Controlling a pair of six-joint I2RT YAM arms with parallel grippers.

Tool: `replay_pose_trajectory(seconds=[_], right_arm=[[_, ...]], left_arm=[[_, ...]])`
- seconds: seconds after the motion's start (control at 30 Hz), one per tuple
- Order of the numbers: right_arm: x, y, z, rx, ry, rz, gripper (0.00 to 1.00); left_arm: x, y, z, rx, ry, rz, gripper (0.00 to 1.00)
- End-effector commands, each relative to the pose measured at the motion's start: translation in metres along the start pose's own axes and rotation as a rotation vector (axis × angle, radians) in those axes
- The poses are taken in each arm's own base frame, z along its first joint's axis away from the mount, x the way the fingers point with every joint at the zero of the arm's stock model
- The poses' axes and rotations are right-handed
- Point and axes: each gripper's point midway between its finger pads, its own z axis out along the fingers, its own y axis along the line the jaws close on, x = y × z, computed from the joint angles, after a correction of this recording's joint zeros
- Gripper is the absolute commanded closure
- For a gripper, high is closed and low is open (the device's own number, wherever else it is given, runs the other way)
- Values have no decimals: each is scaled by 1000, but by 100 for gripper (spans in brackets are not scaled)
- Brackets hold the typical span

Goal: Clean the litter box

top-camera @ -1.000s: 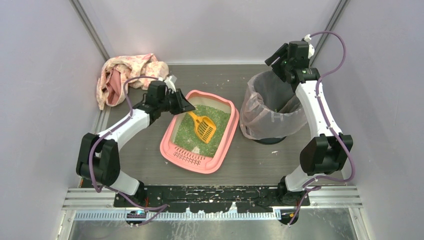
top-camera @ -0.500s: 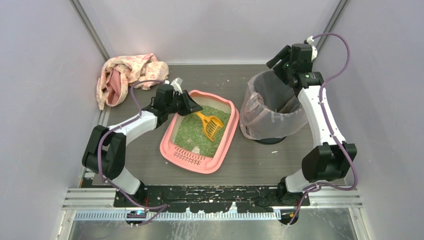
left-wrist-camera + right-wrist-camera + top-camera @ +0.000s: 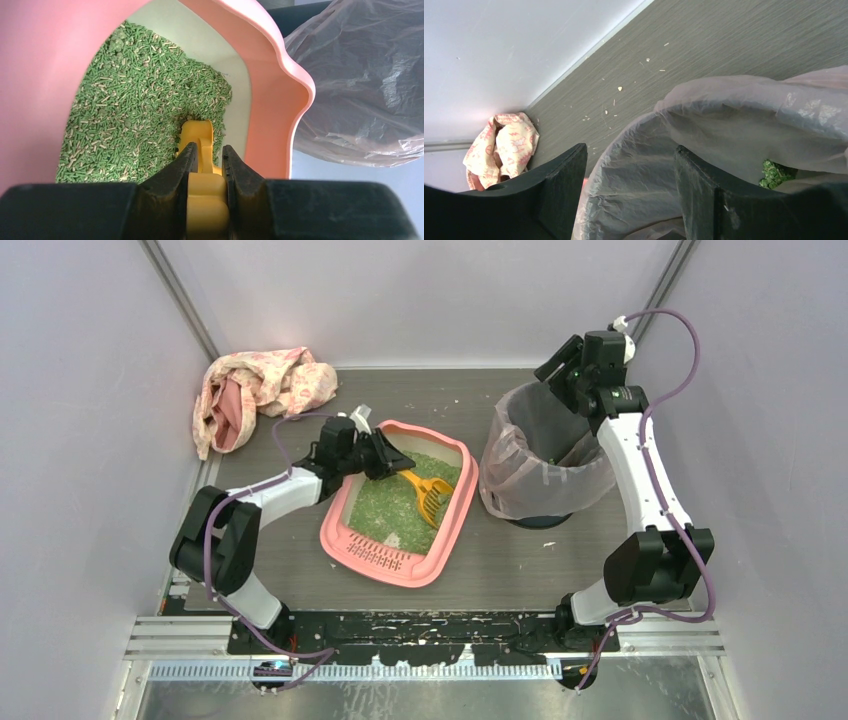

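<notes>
The pink litter box (image 3: 385,558) lies mid-table with green granules (image 3: 385,502) inside. A yellow scoop (image 3: 432,496) rests in the granules near the box's right wall. My left gripper (image 3: 388,458) hangs over the box's far left corner, shut on the scoop's handle. In the left wrist view, the gripper (image 3: 206,155) has both fingers pressed on the yellow scoop handle (image 3: 199,134), which points into the granules (image 3: 135,100) beside the litter box rim (image 3: 272,100). My right gripper (image 3: 557,358) is open and empty above the far rim of the bin; in its own view the gripper (image 3: 630,150) straddles the bag's edge.
A dark round bin lined with a translucent pinkish bag (image 3: 545,455) stands right of the box, with some green litter (image 3: 775,172) inside it. A crumpled patterned cloth (image 3: 260,388) lies in the far left corner. Loose crumbs dot the table, and walls close in on both sides.
My left gripper has moved right over the box's far corner, carrying the scoop toward the right wall. The right arm has barely shifted.
</notes>
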Motion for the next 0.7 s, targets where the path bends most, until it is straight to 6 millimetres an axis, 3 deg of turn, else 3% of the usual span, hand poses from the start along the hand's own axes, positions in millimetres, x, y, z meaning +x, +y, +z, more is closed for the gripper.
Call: replay_pose_trajectory(seconds=[0.0,0.2,0.43,0.67], right_arm=[[-12,11,-14,-51,-43,16,31],[-11,11,-16,-54,-40,14,31],[-6,7,-18,-48,-34,18,31],[-5,5,-17,-42,-35,24,31]], left_arm=[[14,-28,-12,116,81,-60,100],[-9,-21,-21,199,33,-162,100],[-35,-10,-41,191,-13,-159,100],[-43,-3,-53,133,-13,-111,100]])
